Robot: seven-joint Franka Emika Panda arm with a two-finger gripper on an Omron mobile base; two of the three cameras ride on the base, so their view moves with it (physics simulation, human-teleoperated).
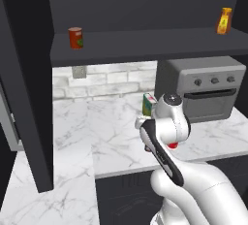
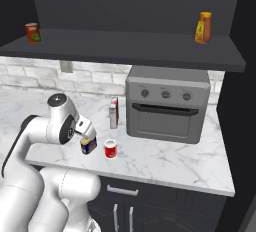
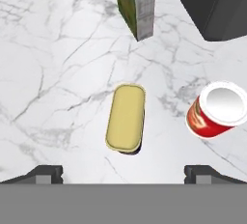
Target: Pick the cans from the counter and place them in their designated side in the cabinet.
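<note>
The boxy tin with the yellow top (image 3: 126, 117) lies on the white marble counter (image 3: 58, 73), straight under my open gripper (image 3: 124, 174), whose fingertips (image 3: 46, 174) stand wide on either side of it with nothing held. The short red can with a white top (image 3: 217, 109) stands just to the tin's right. From the right base view, the tin (image 2: 89, 145) and the red can (image 2: 110, 149) sit near the counter's front edge (image 2: 165, 158), with the hand hanging just above the tin. The dark cabinet shelf (image 2: 125, 46) runs above.
A green-and-white carton (image 2: 114, 112) stands behind the cans, beside the grey oven (image 2: 167, 108). On the shelf are a darker orange-red can (image 2: 33, 32) at the left and a yellow bottle (image 2: 203, 28) at the right. A tall dark side panel (image 1: 29, 98) stands left.
</note>
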